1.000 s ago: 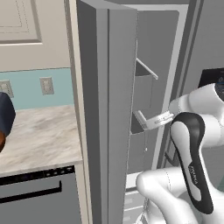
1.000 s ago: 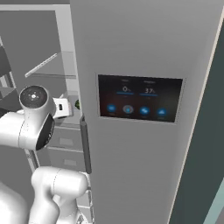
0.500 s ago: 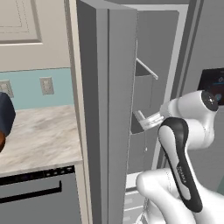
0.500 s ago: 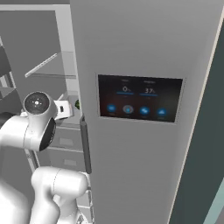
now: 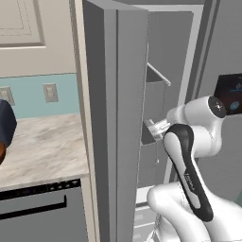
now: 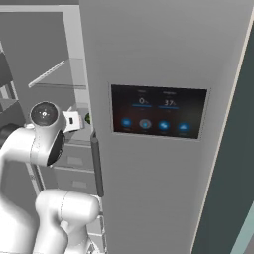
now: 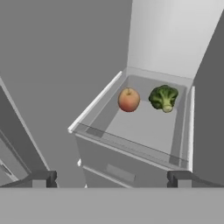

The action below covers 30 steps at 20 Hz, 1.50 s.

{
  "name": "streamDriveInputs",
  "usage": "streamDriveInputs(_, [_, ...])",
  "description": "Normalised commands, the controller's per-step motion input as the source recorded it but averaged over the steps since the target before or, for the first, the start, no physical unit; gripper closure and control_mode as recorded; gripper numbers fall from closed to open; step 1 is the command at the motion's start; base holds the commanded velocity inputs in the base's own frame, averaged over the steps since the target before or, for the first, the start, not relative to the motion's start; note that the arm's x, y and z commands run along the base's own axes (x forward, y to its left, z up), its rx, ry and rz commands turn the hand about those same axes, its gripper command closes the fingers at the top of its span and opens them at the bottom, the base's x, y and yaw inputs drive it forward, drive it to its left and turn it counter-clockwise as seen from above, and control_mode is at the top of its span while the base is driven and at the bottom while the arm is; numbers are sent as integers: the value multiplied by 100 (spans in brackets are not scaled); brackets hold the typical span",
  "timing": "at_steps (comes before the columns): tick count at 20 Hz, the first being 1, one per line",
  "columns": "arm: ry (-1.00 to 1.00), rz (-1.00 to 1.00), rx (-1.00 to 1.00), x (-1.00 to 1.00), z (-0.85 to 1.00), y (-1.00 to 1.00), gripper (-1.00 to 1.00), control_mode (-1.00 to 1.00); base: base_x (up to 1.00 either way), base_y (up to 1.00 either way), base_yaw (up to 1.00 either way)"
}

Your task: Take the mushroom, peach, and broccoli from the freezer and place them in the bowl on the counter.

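The gripper [image 7: 109,178] is hovering in front of the freezer [image 5: 163,101] with its fingers [image 7: 43,178] spread wide and holding nothing, likely because it is lining up for a first pick. In the hand view, the peach [image 7: 129,99] and the broccoli [image 7: 164,97] are sitting side by side at the back of a clear shelf [image 7: 140,127], the peach at about 12 o'clock from the gripper and the broccoli at about 1 o'clock. They are close together but apart. I cannot make out the mushroom. The counter [image 5: 42,149] is lying at 9 o'clock in the left base view, well apart from the shelf; the bowl is not clear enough to place.

Compared with a second ago, the arm's elbow is swinging forward and lower, bringing the hand deeper toward the freezer opening; the fingers are staying equally wide.
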Motion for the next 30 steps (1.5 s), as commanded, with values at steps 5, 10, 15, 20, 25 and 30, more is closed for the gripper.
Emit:
streamDriveInputs(5, [0, 0, 0, 10, -17, 9, -100, -100, 0, 0, 0])
streamDriveInputs(10, [0, 0, 0, 2, -27, 20, -100, -100, 0, 0, 0])
streamDriveInputs(15, [0, 0, 0, 23, -6, 6, -100, -100, 0, 0, 0])
streamDriveInputs(20, [0, 0, 0, 36, 0, 6, -100, -100, 0, 0, 0])
streamDriveInputs(25, [0, 0, 0, 40, 0, 15, -100, -100, 0, 0, 0])
streamDriveInputs(30, [2, 0, 0, 35, 0, 17, -100, -100, 0, 0, 0])
